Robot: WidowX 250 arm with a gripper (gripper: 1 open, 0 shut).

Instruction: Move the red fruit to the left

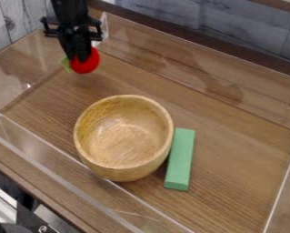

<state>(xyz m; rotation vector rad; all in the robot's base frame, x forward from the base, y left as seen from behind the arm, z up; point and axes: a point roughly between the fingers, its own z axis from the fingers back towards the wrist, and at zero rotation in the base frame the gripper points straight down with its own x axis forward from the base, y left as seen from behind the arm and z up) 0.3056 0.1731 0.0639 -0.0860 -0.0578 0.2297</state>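
Black fingers (pixel 76 53) point down, pinching small round red toy fruit (pixel 84 60) (green leaf showing) low over wooden worktop (pixel 220 100), behind left side of wooden bowl (pixel 123 136); looks ready for set-down.

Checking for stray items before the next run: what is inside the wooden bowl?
The wooden bowl shows only its bare wood bottom. Its near inner wall is hidden by the rim.
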